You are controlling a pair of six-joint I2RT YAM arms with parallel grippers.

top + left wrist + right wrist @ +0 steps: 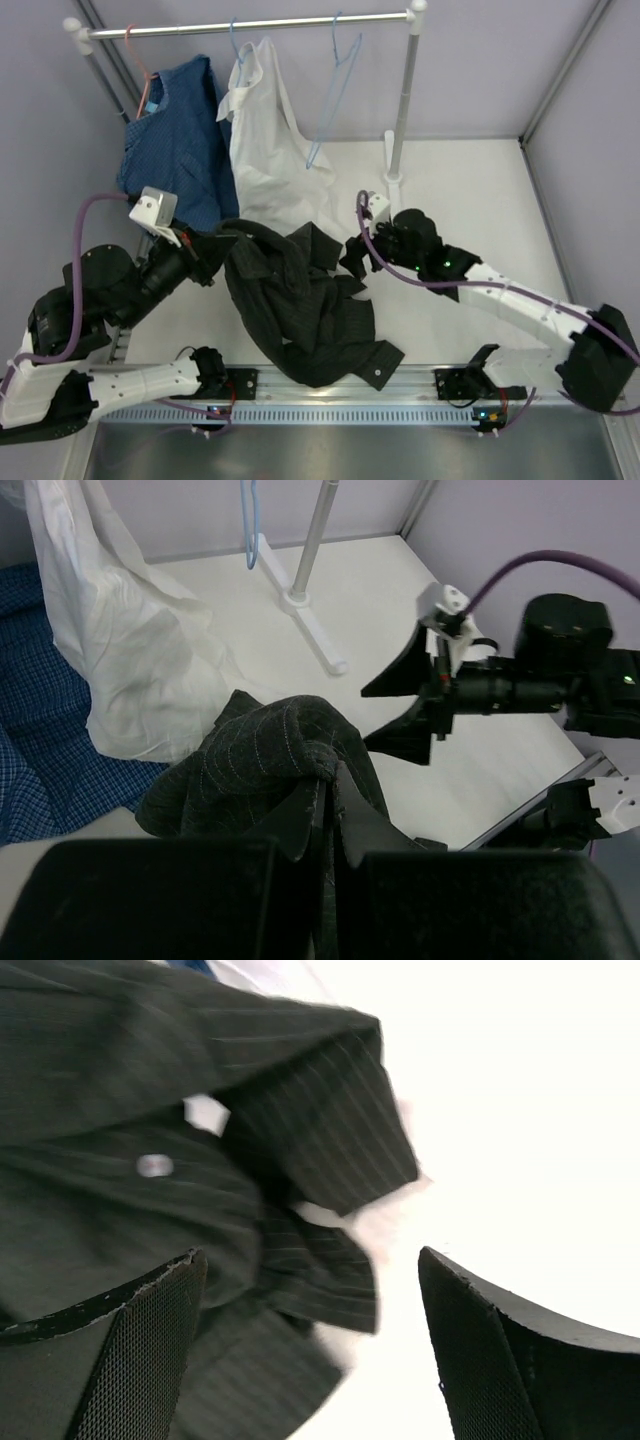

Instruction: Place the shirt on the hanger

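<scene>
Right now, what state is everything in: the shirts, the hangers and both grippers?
black shirt: crumpled on the table, on no hanger, one fold pinched.
left gripper: shut on the black shirt.
right gripper: open beside the shirt's edge, holding nothing.
light-blue hanger: hanging bare on the rail.
white shirt: hung on the rail.
blue shirt: hung on a pink hanger.

Bright, even light; the right wrist view overexposes the table (520, 1110) and blurs the shirt (120, 1080).
</scene>
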